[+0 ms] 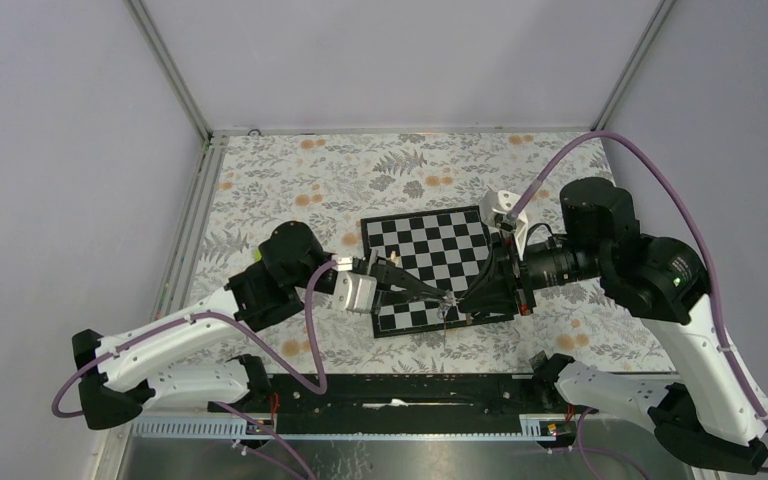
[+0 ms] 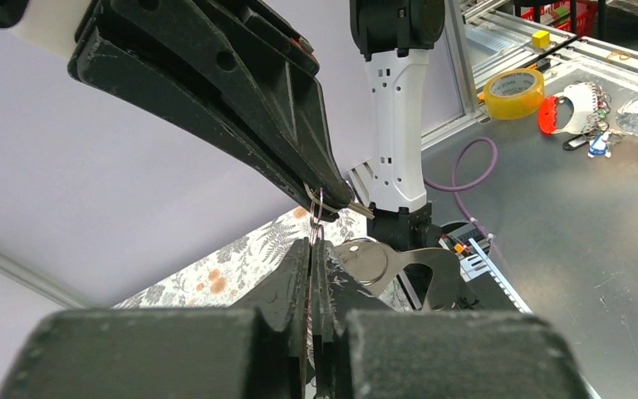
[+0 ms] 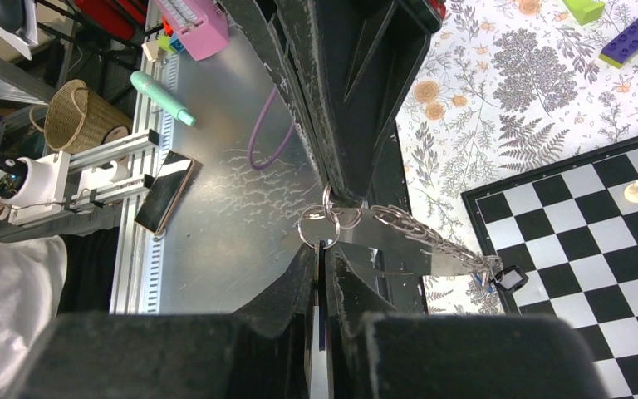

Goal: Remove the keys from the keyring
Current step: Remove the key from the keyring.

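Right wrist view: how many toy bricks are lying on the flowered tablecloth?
2. A lime-green brick at the top edge, and a purple-and-yellow brick just to its right. More may lie outside the view.

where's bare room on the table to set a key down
Bare: the cloth strip between the chessboard's far edge and the back wall. Crowded: the board's near edge, where left fingers and right fingers meet on the keyring.

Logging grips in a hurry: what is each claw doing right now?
Left claw: closed on the keyring.
Right claw: closed on the keyring too.
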You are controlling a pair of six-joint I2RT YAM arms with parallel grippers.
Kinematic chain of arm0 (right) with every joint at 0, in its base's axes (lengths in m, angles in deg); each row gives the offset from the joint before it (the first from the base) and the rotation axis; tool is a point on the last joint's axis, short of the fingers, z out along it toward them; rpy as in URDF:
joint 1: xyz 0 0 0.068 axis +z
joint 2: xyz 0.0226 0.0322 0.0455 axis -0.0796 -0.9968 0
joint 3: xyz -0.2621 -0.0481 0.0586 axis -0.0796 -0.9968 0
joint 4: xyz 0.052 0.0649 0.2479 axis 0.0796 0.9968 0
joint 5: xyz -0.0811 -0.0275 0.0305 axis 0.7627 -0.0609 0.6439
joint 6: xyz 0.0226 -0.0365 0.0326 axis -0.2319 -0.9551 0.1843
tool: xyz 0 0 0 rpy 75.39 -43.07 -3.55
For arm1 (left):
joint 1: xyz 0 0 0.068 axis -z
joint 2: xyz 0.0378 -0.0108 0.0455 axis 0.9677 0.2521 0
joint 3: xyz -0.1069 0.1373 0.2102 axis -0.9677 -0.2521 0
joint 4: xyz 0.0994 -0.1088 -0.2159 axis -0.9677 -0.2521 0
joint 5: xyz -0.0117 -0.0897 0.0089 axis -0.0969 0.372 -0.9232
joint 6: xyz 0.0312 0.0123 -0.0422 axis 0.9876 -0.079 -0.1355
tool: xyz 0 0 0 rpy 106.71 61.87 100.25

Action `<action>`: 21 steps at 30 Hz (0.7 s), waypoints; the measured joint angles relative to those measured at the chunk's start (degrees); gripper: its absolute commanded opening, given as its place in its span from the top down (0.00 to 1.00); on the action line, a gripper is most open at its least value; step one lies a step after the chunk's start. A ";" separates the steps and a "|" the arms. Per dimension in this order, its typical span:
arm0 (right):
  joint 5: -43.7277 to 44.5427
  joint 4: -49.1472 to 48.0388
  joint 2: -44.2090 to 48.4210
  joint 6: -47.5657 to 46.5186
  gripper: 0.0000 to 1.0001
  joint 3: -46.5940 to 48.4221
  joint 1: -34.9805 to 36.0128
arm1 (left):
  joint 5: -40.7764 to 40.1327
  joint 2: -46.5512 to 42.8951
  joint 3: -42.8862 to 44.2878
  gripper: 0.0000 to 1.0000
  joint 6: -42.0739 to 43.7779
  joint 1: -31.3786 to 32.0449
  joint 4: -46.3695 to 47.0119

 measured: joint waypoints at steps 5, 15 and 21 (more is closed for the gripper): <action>0.52 -0.76 0.70 0.00 0.98 -0.81 0.00 | -0.70 -0.63 -0.07 1.00 -0.04 -0.11 0.02; 0.61 -3.43 2.03 0.09 0.98 -4.00 0.00 | -1.70 -1.99 -2.36 1.00 -2.29 -0.31 3.19; 0.74 -5.66 3.02 0.37 0.98 -7.23 0.00 | -1.75 -2.03 -2.95 1.00 -3.74 -0.37 5.25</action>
